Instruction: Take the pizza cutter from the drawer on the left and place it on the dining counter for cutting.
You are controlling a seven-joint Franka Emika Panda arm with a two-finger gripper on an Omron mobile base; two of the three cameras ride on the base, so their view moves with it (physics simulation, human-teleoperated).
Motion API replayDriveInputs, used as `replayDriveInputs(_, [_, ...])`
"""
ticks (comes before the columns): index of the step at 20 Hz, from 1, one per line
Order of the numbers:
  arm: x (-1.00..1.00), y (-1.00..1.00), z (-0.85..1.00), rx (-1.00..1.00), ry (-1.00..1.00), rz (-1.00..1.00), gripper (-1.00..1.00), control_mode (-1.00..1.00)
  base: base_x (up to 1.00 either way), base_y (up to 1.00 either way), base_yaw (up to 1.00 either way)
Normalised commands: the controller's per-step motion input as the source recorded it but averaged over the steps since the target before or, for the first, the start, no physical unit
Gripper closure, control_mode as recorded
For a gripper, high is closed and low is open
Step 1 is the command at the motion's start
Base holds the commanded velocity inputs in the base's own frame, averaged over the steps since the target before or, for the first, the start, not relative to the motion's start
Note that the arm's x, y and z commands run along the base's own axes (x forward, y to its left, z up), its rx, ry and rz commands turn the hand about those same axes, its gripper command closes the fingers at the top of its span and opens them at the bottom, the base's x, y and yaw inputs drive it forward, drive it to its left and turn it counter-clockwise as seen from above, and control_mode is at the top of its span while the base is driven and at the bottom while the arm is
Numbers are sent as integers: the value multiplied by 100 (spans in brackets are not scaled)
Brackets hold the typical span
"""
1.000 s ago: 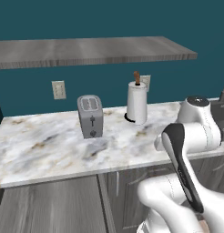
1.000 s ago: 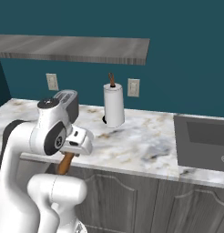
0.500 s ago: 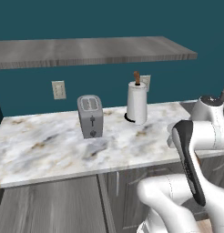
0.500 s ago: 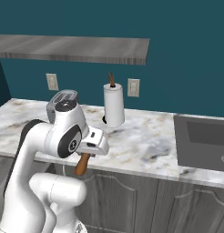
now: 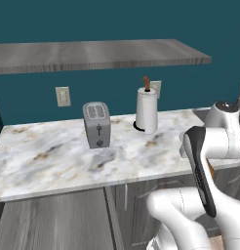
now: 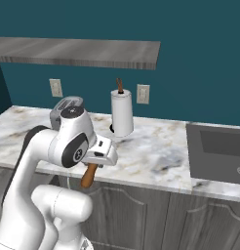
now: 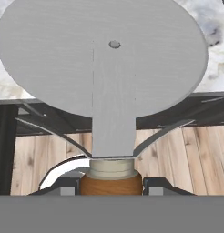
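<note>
Hand view: the cutter (image 7: pixel 111 86) is being held by the end effector (image 7: pixel 111 187), whose two dark fingers (image 7: pixel 63 187) are being pressed against either side of the brown handle. The round grey blade is being shown pointing away from the camera, with a small pivot dot near its top. Beyond the blade, a marble surface (image 7: pixel 209 27) edge is being seen, and below it a wooden floor (image 7: pixel 50 154).

In the right base view, the end effector (image 6: pixel 95 163) is being held in front of the surface's (image 6: pixel 156 161) front edge, left of the towel holder (image 6: pixel 122 113). The cutter's (image 6: pixel 89 176) brown handle is being seen sticking down and to the left from under the hand, in front of the dark cabinets. The blade is being hidden by the hand here. A sink (image 6: pixel 219 154) is being shown well to the right of the towel holder, and a toaster (image 6: pixel 66 105) is being partly hidden behind the arm to its left.

In the left base view, the toaster (image 5: pixel 96 124) is being shown left of the towel holder (image 5: pixel 146 110) on the surface (image 5: pixel 53 161), under a grey shelf (image 5: pixel 92 54). A sliver of brown handle (image 5: pixel 210 169) is being seen behind the arm, right of the towel holder.
</note>
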Motion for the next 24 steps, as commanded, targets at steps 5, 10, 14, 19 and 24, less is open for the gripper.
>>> replayDriveInputs(5, [-4, 0, 0, 0, 0, 0, 100, 100, -5, 0, 0])
replayDriveInputs(10, [0, 0, 0, 0, 0, 0, 100, 100, -25, -64, -9])
replayDriveInputs(14, [0, 0, 0, 0, 0, 0, 100, 100, -7, -100, -40])
replayDriveInputs(19, [0, 0, 0, 0, 0, 0, 100, 100, -3, -89, -59])
replayDriveInputs(24, [0, 0, 0, 0, 0, 0, 100, 100, -4, -75, -66])
